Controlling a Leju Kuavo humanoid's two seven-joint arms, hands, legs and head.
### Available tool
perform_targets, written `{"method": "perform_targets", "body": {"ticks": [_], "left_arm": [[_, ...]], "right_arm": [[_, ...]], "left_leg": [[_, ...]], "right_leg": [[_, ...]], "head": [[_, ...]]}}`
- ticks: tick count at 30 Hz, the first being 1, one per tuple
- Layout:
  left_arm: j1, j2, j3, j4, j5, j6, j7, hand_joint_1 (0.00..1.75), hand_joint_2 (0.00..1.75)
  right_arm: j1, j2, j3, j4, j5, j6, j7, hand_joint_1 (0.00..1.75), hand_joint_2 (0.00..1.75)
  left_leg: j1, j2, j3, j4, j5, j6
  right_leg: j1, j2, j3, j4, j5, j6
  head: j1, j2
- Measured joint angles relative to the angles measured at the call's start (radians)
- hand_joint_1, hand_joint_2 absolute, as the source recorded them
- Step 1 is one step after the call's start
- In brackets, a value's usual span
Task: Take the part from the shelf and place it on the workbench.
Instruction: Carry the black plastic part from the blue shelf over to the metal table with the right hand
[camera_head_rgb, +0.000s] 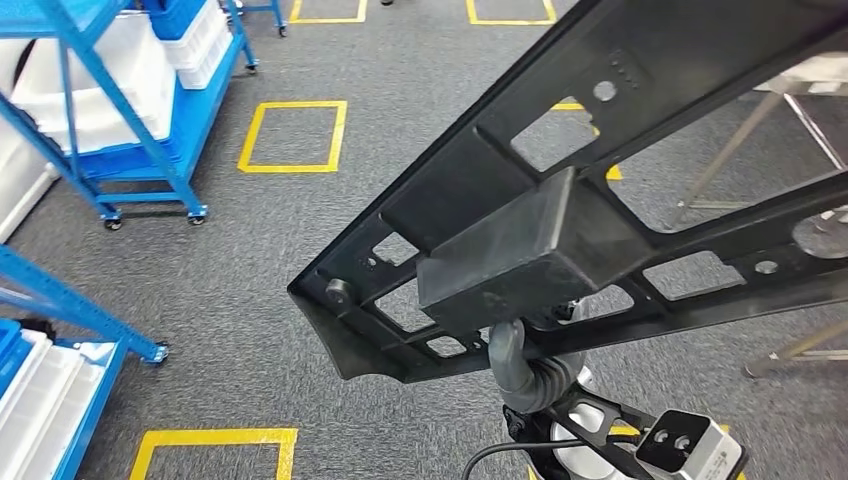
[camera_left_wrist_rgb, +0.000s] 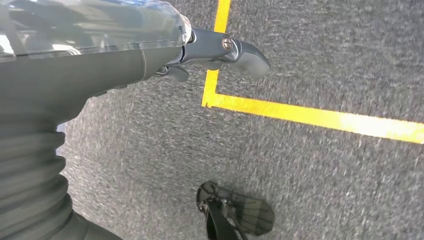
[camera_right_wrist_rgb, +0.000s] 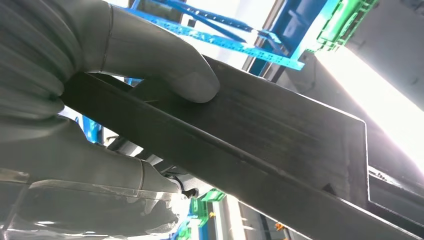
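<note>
The part (camera_head_rgb: 600, 180) — a long black frame with cut-out windows and a boxy block at its middle — was up in the air, slanting across the head view from low centre to the upper right, above the grey carpet (camera_head_rgb: 250, 290). The right robot hand (camera_right_wrist_rgb: 100, 95) was clamped on it: in the right wrist view the thick grey thumb (camera_right_wrist_rgb: 165, 70) pressed flat on one face of the black bar while the rest of the hand wrapped the other side. In the head view that hand (camera_head_rgb: 525, 365) showed just under the block, gripping from below. The left robot hand (camera_left_wrist_rgb: 220, 50) hung over the carpet beside a yellow tape line (camera_left_wrist_rgb: 320, 117), holding nothing — whether its fingers were spread or curled I could not tell. Yellow tape squares (camera_head_rgb: 293, 136) marked the floor, and blue wheeled shelves (camera_head_rgb: 130, 120) with white bins (camera_head_rgb: 195, 45) stood to the left. Metal legs of a stand (camera_head_rgb: 730, 150) showed behind the part at the right.
</note>
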Motion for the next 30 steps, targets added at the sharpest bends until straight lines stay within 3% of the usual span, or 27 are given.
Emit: {"method": "perform_targets", "body": {"ticks": [1, 2, 3, 5, 7, 9, 11, 13, 14, 15, 16, 17, 18, 20, 22, 24, 25, 27, 28, 30], "left_arm": [[0.002, -0.001, 0.0, 0.0, -0.001, 0.0, 0.0, 0.0, 1.75], [0.003, -0.002, 0.0, 0.0, -0.002, 0.0, 0.0, 0.0, 1.75], [0.004, -0.004, 0.0, 0.0, -0.004, 0.0, 0.0, 0.0, 1.75], [0.005, -0.007, 0.0, 0.0, -0.007, 0.001, 0.003, 0.0, 1.75], [0.004, -0.011, 0.0, 0.001, -0.007, 0.003, 0.01, 0.0, 1.75], [0.0, -0.018, 0.0, 0.001, -0.006, 0.006, 0.014, 0.0, 1.75], [-0.001, -0.026, 0.001, 0.001, -0.005, 0.006, 0.015, 0.0, 1.75], [0.003, -0.033, 0.001, 0.001, -0.004, 0.006, 0.014, 0.0, 1.75], [0.006, -0.037, 0.002, 0.001, -0.003, 0.005, 0.012, 0.0, 1.75], [0.008, -0.04, 0.003, 0.001, -0.001, 0.004, 0.01, 0.0, 1.75], [0.008, -0.043, 0.004, 0.001, 0.001, 0.002, 0.008, 0.0, 1.75], [0.008, -0.046, 0.005, 0.001, 0.003, 0.001, 0.005, 0.0, 1.75], [0.006, -0.05, 0.006, 0.001, 0.006, -0.001, 0.002, 0.0, 1.75], [0.003, -0.058, 0.009, 0.001, 0.01, -0.003, -0.001, 0.0, 1.75], [0.002, -0.064, 0.012, 0.001, 0.009, -0.003, -0.002, 0.0, 1.75], [0.0, -0.069, 0.014, 0.001, 0.008, -0.003, -0.002, 0.0, 1.75], [-0.002, -0.071, 0.016, 0.001, 0.008, -0.003, -0.003, 0.0, 1.75], [-0.004, -0.073, 0.019, 0.0, 0.008, -0.004, -0.007, 0.0, 1.75], [-0.003, -0.074, 0.021, 0.0, 0.007, -0.005, -0.009, 0.0, 1.75], [0.002, -0.075, 0.024, 0.0, 0.007, -0.006, -0.014, 0.0, 1.75]], "right_arm": [[0.002, -0.001, 0.003, 0.002, 0.0, 0.002, 0.0, 1.75, 1.75], [0.003, -0.002, 0.005, 0.003, 0.0, 0.003, 0.0, 1.75, 1.75], [0.003, -0.003, 0.007, 0.004, 0.001, 0.004, 0.0, 1.75, 1.75], [0.003, -0.005, 0.01, 0.007, 0.002, 0.002, 0.0, 1.75, 1.75], [0.006, -0.009, 0.014, 0.01, 0.004, -0.003, 0.0, 1.75, 1.75], [0.014, -0.012, 0.016, 0.011, 0.004, -0.007, 0.001, 1.75, 1.75], [0.02, -0.016, 0.017, 0.012, 0.004, -0.008, 0.0, 1.75, 1.75], [0.021, -0.018, 0.017, 0.014, 0.003, -0.006, 0.0, 1.75, 1.75], [0.022, -0.02, 0.017, 0.017, 0.003, -0.005, 0.0, 1.75, 1.75], [0.022, -0.021, 0.017, 0.019, 0.002, -0.004, 0.0, 1.75, 1.75], [0.022, -0.023, 0.017, 0.022, 0.001, -0.002, 0.0, 1.75, 1.75], [0.022, -0.025, 0.017, 0.025, 0.0, 0.0, 0.0, 1.75, 1.75], [0.021, -0.026, 0.017, 0.027, 0.0, 0.002, 0.0, 1.75, 1.75], [0.017, -0.028, 0.018, 0.031, -0.001, 0.006, 0.0, 1.75, 1.75], [0.008, -0.029, 0.018, 0.033, -0.004, 0.007, 0.0, 1.75, 1.75], [0.002, -0.03, 0.018, 0.036, -0.011, 0.006, 0.0, 1.75, 1.75], [-0.001, -0.03, 0.017, 0.038, -0.015, 0.005, 0.0, 1.75, 1.75], [-0.011, -0.03, 0.018, 0.043, -0.02, 0.004, 0.0, 1.75, 1.75], [-0.016, -0.03, 0.018, 0.046, -0.022, 0.004, 0.0, 1.75, 1.75], [-0.022, -0.031, 0.02, 0.054, -0.029, 0.002, 0.0, 1.75, 1.75]], "left_leg": [[0.001, -0.002, -0.014, 0.017, 0.008, -0.001], [0.003, -0.003, -0.008, -0.008, 0.037, -0.002], [0.006, -0.012, 0.014, -0.068, 0.079, -0.003], [0.013, -0.054, 0.065, -0.197, 0.14, -0.003], [0.012, -0.081, 0.086, -0.247, 0.149, 0.005], [0.009, -0.065, 0.089, -0.251, 0.151, 0.019], [0.009, -0.041, 0.093, -0.259, 0.156, 0.035], [0.006, -0.015, 0.095, -0.264, 0.158, 0.045], [0.002, -0.001, 0.094, -0.264, 0.157, 0.048], [0.0, 0.013, 0.094, -0.264, 0.156, 0.049], [-0.002, 0.027, 0.094, -0.264, 0.154, 0.049], [-0.003, 0.039, 0.096, -0.263, 0.153, 0.049], [-0.004, 0.05, 0.098, -0.263, 0.151, 0.048], [-0.007, 0.068, 0.105, -0.263, 0.145, 0.042], [-0.01, 0.085, 0.11, -0.263, 0.14, 0.032], [-0.01, 0.102, 0.116, -0.267, 0.137, 0.021], [-0.009, 0.098, 0.118, -0.264, 0.133, 0.016], [-0.006, 0.055, 0.097, -0.212, 0.097, 0.008], [-0.003, 0.026, 0.069, -0.153, 0.066, 0.005], [-0.003, 0.001, -0.002, -0.016, 0.013, 0.0]], "right_leg": [[0.0, 0.014, 0.001, 0.001, 0.0, 0.0], [-0.001, 0.028, 0.002, 0.003, -0.001, 0.001], [-0.002, 0.042, 0.003, 0.006, -0.003, 0.004], [-0.003, 0.067, 0.001, 0.018, -0.009, 0.014], [-0.004, 0.087, -0.007, 0.026, -0.011, 0.028], [-0.008, 0.104, -0.014, 0.025, -0.008, 0.043], [-0.008, 0.075, -0.029, 0.053, -0.027, 0.052], [-0.006, 0.012, -0.082, 0.161, -0.084, 0.057], [-0.006, -0.007, -0.119, 0.233, -0.115, 0.059], [-0.008, -0.016, -0.148, 0.29, -0.134, 0.06], [-0.008, -0.02, -0.161, 0.314, -0.134, 0.06], [-0.009, -0.023, -0.153, 0.298, -0.117, 0.059], [-0.008, -0.031, -0.122, 0.241, -0.085, 0.056], [-0.001, -0.072, -0.042, 0.095, -0.031, 0.044], [0.009, -0.097, -0.006, 0.024, -0.016, 0.032], [0.012, -0.077, -0.006, 0.017, -0.015, 0.023], [0.01, -0.067, -0.004, 0.012, -0.012, 0.018], [0.003, -0.046, 0.002, -0.001, -0.004, 0.007], [0.002, -0.035, 0.003, -0.003, -0.002, 0.003], [0.003, -0.009, 0.003, -0.002, -0.002, 0.0]], "head": [[0.0, 0.0], [0.0, 0.0], [0.0, 0.0], [0.0, 0.0], [0.0, 0.0], [0.0, 0.0], [0.0, 0.0], [0.0, 0.0], [0.0, 0.0], [0.0, 0.0], [0.0, 0.0], [0.0, 0.0], [0.0, 0.0], [0.0, 0.0], [0.0, 0.0], [0.0, 0.0], [0.0, 0.0], [0.0, 0.0], [0.0, 0.0], [0.0, 0.0]]}}
